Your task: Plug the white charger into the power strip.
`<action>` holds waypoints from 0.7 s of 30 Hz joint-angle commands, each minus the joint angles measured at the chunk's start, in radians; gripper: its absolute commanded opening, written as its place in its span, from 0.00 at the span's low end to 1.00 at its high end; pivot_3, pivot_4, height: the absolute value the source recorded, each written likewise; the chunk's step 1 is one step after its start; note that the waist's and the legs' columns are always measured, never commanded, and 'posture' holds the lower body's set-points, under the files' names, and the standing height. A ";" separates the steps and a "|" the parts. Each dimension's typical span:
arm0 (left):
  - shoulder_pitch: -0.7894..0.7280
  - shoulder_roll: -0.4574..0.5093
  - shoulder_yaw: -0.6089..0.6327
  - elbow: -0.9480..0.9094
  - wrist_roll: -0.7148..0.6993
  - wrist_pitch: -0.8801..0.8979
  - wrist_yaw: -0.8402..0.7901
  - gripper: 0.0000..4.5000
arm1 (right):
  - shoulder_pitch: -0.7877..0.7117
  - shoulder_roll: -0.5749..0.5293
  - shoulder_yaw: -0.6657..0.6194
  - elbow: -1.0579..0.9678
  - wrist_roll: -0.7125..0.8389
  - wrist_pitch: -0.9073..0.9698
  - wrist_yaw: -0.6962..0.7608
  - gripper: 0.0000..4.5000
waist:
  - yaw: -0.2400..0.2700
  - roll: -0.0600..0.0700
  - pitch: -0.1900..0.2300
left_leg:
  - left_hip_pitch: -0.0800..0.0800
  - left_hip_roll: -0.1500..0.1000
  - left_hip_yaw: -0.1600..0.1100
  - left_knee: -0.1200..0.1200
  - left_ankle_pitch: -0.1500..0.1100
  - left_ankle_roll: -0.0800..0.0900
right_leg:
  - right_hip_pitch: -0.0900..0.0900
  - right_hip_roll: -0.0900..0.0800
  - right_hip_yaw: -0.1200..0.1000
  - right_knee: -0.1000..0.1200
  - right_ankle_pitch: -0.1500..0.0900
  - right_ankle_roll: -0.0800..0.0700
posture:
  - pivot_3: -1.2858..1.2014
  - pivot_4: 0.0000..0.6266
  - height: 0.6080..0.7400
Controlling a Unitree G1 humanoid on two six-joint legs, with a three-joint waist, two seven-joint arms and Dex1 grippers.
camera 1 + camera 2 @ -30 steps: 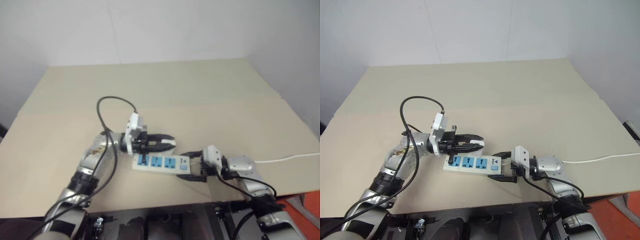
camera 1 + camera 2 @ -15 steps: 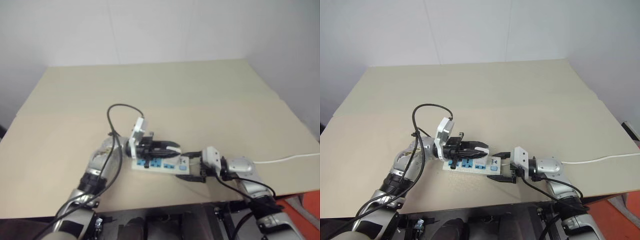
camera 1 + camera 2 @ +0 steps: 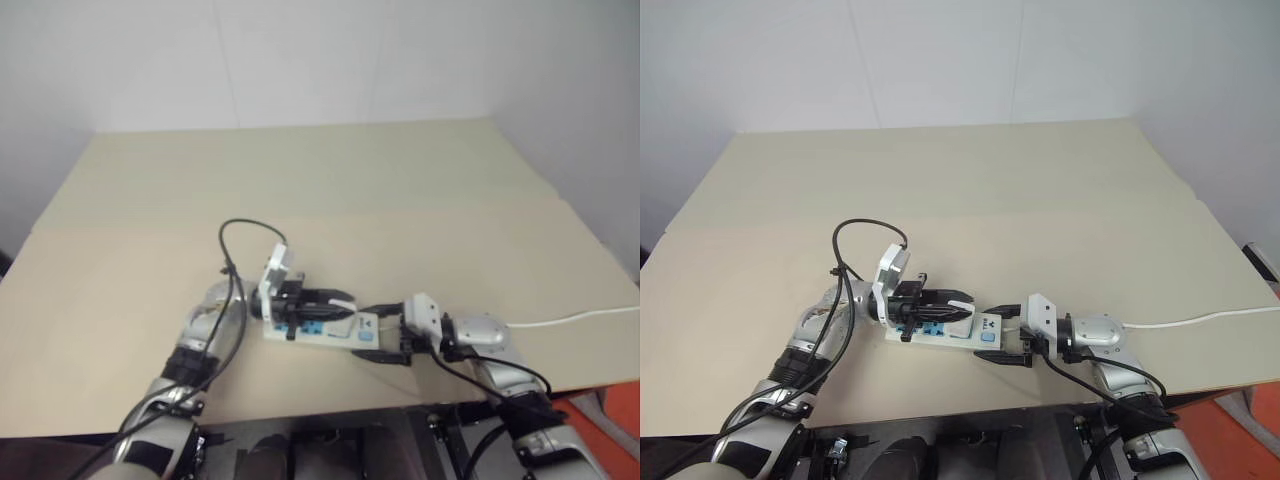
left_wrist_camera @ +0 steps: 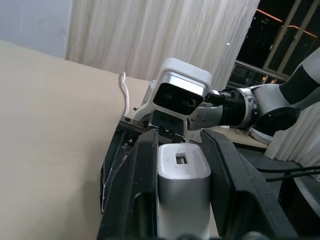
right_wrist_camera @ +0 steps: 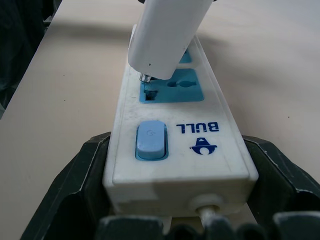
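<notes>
Item: white charger (image 4: 181, 177). Small rounded white block, pinched between the two black fingers (image 4: 134, 192) of my left claw (image 3: 330, 305), which is clenched on it. It hangs just above the power strip, its metal prongs at the mouth of the blue socket (image 5: 172, 89) nearest the switch; the right wrist view puts the prong tips right at the socket openings, though I cannot tell whether they have entered.

Item: power strip (image 5: 175, 135). Long white bar lying flat on the tabletop (image 3: 330, 190), near its front edge. Blue sockets along its top, a small blue switch (image 5: 150, 140) at the end nearest my right claw, with dark lettering and a logo beside it.

Item: right claw (image 3: 1005, 342). Spread wide around the switch end of the strip, one finger along each long side and pressed against it, grasping the bar.

Item: thin white cord (image 3: 575, 318). Runs across the tabletop toward its right edge.

Item: black cable (image 3: 855, 250). Loops up over my left forearm.
</notes>
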 commanded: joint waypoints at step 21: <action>-0.010 -0.039 0.002 0.117 0.102 -0.126 -0.040 0.22 | 0.020 -0.015 0.028 0.002 -0.048 0.021 -0.012 0.76 | 0.001 0.000 0.000 | 0.000 0.001 0.000 -0.001 0.000 0.000 | 0.001 0.001 0.000 -0.001 0.000 0.000 | 0.52 0.24 1.00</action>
